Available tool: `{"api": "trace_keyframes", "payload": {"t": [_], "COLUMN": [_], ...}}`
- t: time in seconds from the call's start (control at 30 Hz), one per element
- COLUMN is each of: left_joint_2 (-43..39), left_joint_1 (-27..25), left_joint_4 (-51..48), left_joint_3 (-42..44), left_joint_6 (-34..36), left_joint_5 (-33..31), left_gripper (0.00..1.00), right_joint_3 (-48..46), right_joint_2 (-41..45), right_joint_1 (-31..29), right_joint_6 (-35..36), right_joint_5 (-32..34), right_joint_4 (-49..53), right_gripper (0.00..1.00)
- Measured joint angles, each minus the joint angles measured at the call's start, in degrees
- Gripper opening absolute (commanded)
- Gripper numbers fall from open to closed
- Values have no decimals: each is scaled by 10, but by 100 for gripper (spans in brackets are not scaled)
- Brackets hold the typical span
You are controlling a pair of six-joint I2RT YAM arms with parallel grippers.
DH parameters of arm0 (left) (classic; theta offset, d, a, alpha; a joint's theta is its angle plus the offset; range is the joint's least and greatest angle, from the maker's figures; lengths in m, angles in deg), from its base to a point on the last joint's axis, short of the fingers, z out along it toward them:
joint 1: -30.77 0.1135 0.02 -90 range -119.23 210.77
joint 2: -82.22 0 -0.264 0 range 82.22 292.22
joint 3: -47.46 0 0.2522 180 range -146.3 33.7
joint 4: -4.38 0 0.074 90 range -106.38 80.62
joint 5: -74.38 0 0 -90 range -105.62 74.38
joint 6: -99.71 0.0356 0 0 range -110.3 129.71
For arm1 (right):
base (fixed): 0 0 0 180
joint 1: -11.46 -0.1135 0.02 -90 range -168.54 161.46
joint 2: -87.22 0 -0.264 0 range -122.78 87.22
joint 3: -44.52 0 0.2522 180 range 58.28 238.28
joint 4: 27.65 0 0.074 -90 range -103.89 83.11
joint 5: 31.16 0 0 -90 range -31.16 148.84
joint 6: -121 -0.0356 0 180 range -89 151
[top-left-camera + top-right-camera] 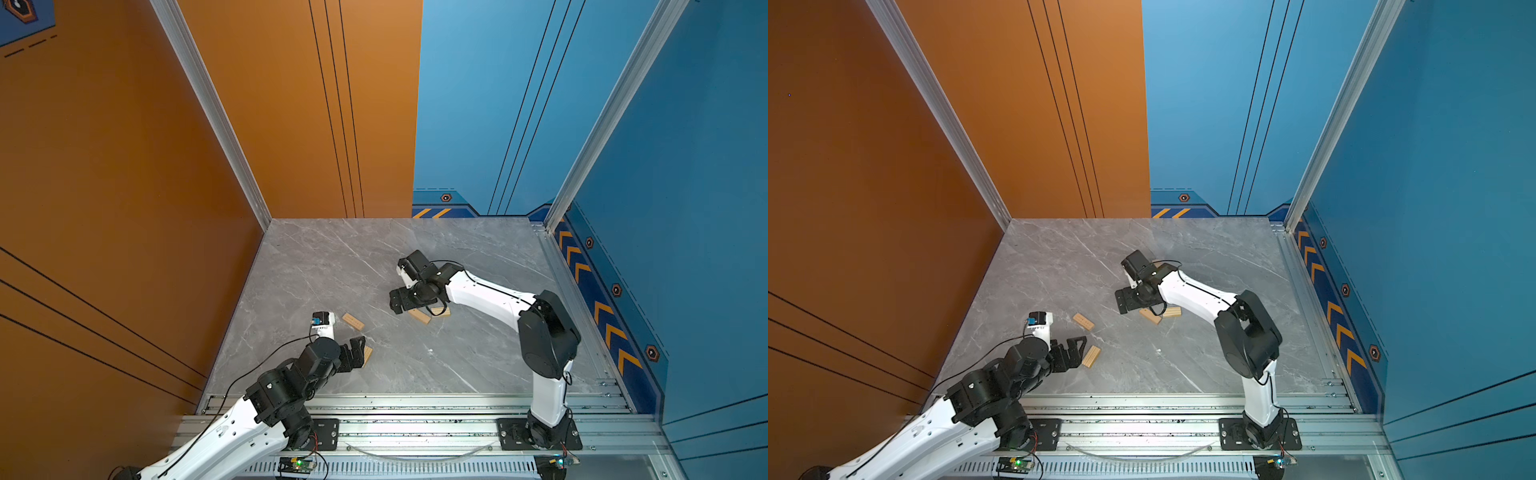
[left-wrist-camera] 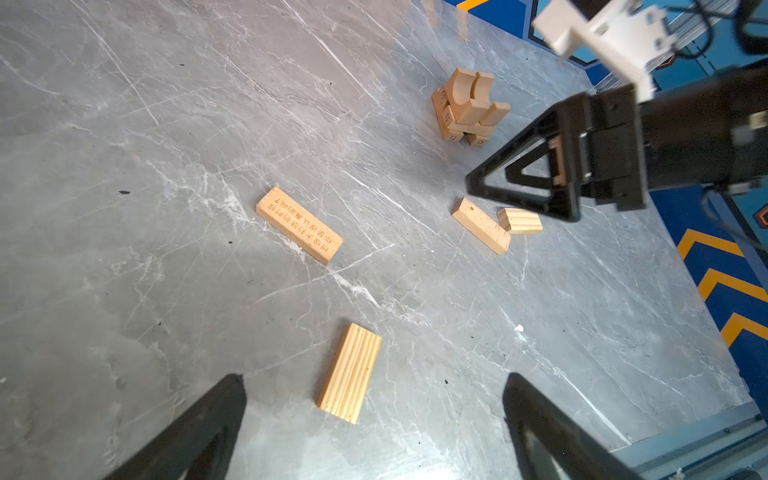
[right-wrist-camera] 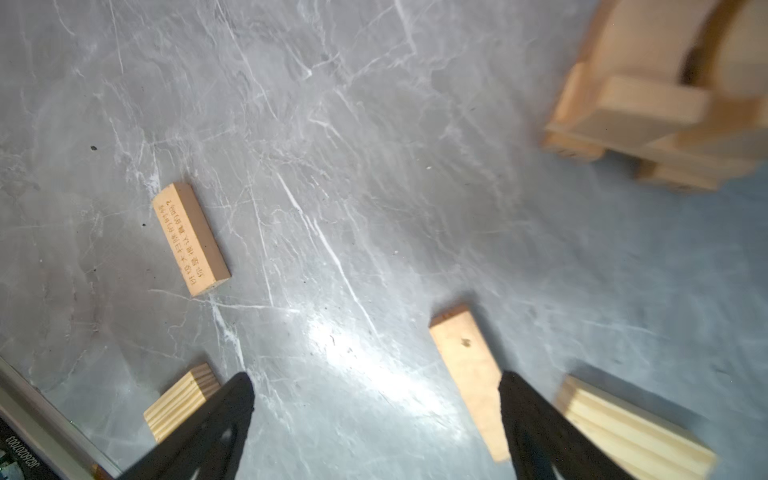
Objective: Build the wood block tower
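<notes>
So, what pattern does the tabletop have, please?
The tabletop is grey marble with white veins; left wrist view.

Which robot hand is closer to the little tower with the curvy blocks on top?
The right one. The right gripper sits just beside the tower, while the left gripper is much farther away, near a grooved slab.

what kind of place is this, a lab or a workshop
Most likely a robotics lab test cell: a white-and-black left robot arm and matching right robot arm bolted to an aluminium rail, a grey marble-look tabletop, enclosed by orange wall panels and blue wall panels.
</notes>
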Motion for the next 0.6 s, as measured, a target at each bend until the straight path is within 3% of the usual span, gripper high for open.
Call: {"api": "trace_keyframes", "payload": {"t": [0.27,0.6], "left_joint_2": [41,195], "left_joint_1": [-11,-123], "left_joint_4": [40,155], "left_joint_3": [1,-1], "left_joint_6": [0,33], "left_joint_5": [20,46], "left_gripper": [98,98], "right_joint_3": [-56,-68], "right_joint_2": [19,-8], "right_joint_1": [33,34], "right_joint_6": [24,30], "right_joint_5": [1,1], "right_joint_4": [1,-2], "right_gripper": [79,70]}}
